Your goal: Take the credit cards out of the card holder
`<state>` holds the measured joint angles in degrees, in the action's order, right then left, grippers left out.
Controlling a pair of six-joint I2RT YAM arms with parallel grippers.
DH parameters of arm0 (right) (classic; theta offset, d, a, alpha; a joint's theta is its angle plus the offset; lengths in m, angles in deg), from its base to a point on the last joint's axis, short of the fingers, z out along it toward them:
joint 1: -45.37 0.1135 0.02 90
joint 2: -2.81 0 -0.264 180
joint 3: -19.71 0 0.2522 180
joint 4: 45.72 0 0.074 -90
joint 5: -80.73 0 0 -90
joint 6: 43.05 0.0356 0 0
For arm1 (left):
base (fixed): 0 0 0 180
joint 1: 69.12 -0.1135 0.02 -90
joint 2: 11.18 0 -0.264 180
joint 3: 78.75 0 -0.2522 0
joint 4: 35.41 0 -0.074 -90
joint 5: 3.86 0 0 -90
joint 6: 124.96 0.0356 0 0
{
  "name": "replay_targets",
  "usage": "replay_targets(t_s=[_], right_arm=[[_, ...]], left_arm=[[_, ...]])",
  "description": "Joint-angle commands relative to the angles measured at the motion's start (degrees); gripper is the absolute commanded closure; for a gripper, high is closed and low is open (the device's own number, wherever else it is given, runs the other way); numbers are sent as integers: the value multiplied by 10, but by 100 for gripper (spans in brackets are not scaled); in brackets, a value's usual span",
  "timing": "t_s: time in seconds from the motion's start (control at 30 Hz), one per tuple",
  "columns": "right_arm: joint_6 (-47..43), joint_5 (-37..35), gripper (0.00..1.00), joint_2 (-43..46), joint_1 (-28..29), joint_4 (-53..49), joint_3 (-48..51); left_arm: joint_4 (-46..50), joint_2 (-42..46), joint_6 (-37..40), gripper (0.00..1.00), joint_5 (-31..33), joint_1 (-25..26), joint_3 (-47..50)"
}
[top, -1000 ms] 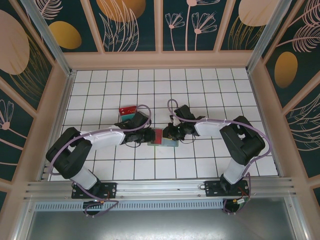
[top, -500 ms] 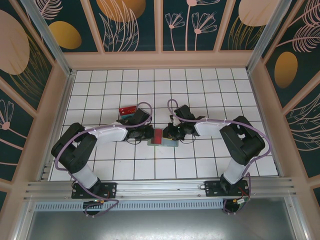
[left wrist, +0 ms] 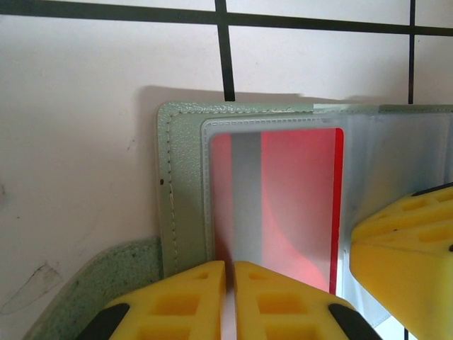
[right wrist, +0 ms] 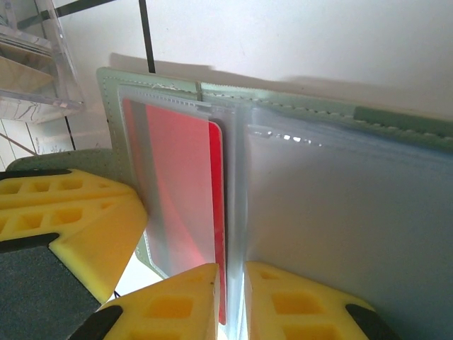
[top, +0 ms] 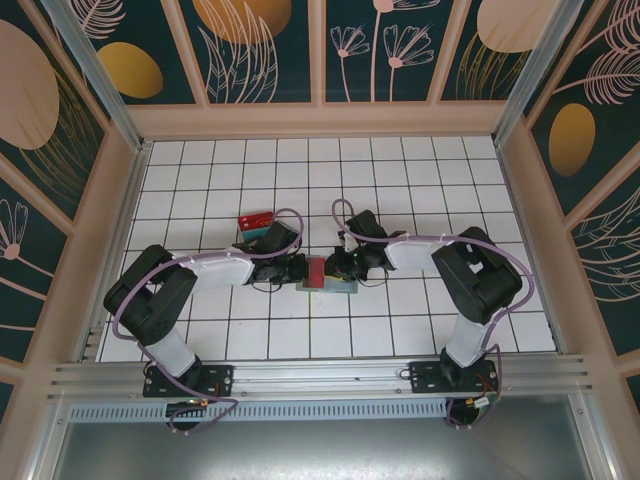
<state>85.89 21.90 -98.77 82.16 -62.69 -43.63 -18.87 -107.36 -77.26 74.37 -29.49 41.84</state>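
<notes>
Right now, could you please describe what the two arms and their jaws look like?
Both the left arm and the right arm have bulky black joints joined by white tubular links. A lilac cable loops along each arm. The left gripper and the right gripper carry yellow moulded jaws with rectangular recesses and dark inserts.

Clear tray (right wrist: 39, 67) on white, black-gridded desk (top: 400, 170); floral panel walls (top: 265, 45) around; metal rail (top: 320, 375) at near edge.
</notes>
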Motion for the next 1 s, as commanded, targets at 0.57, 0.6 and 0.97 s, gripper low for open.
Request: replay_targets(t_s=[0.57,0.6,0.97], right_arm=[[-2,18,89,-30,-1,13,-5],[-1,17,90,-27,-1,13,-3],[4,25,83,6,-11,34,25]], left_arm=[[-12,-16,-16,87,-28,2,13],[-11,-17,-15,88,-26,2,12],[-2,-17,-12,89,-17,1,14]])
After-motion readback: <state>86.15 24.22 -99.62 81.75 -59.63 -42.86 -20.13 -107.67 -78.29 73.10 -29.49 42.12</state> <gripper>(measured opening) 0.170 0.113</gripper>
